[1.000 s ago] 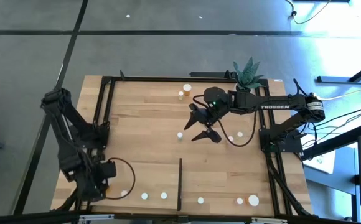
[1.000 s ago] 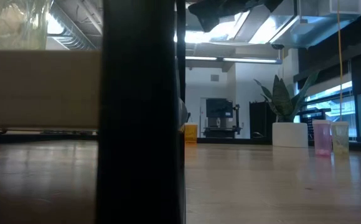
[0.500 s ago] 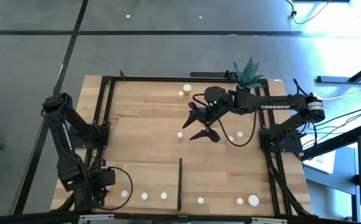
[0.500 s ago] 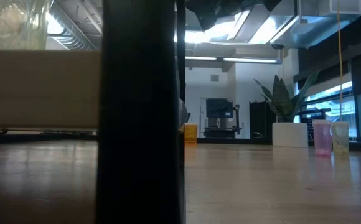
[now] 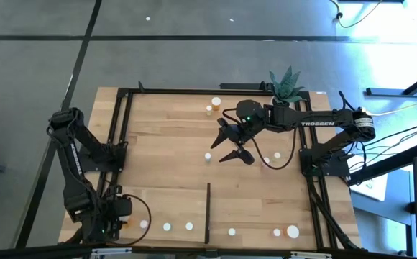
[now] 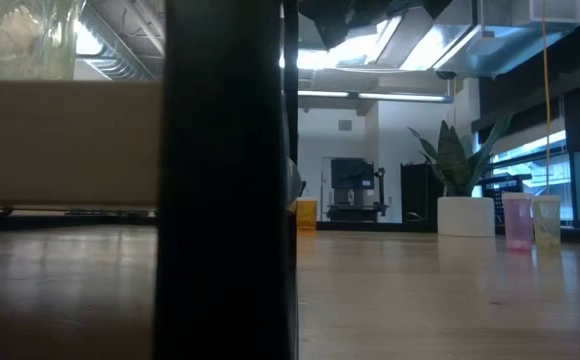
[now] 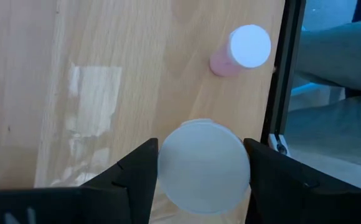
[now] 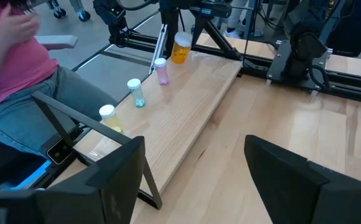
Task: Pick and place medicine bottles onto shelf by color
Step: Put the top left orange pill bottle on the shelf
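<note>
Left wrist view: I am seeing the left gripper straddling a white-capped medicine bottle, fingers at either side; I cannot tell whether they are pressing it. A pink bottle is standing just beyond, beside the black rail. From above, my right gripper is hanging spread wide over mid-table, near a small bottle. The shelf is lying along the near edge.

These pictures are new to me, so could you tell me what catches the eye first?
The left hand at the table's near-left corner, its fingers either side of a large white-capped bottle, with a small pink bottle standing beside the black rail. The right hand hangs open over mid-table, near the spiky plant.
</note>
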`<action>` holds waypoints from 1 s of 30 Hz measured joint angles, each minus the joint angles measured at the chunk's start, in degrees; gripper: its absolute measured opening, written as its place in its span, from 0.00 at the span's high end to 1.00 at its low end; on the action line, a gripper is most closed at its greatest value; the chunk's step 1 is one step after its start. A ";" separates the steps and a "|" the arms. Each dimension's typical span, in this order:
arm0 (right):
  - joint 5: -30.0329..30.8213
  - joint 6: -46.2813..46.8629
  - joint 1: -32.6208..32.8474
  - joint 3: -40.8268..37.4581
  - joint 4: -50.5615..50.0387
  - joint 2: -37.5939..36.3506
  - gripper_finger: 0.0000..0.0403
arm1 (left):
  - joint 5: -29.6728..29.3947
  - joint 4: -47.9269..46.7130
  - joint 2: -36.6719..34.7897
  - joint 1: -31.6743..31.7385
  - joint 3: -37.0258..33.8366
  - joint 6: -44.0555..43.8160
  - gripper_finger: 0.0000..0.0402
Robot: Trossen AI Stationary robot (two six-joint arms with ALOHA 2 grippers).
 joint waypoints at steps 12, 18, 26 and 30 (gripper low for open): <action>-0.01 0.00 0.01 0.00 0.00 0.00 0.31 | -0.39 -1.21 0.14 0.00 0.00 0.04 0.48; 0.01 0.02 0.01 0.01 -0.02 0.00 0.31 | -0.48 -1.37 2.73 -1.03 -0.01 0.06 0.48; 0.01 0.02 0.02 0.00 -0.02 0.00 0.31 | -0.85 -0.18 5.37 -1.51 0.10 0.07 0.48; 0.01 0.03 0.00 0.02 -0.02 0.00 0.31 | -1.00 -0.11 5.78 -1.51 0.20 0.01 0.48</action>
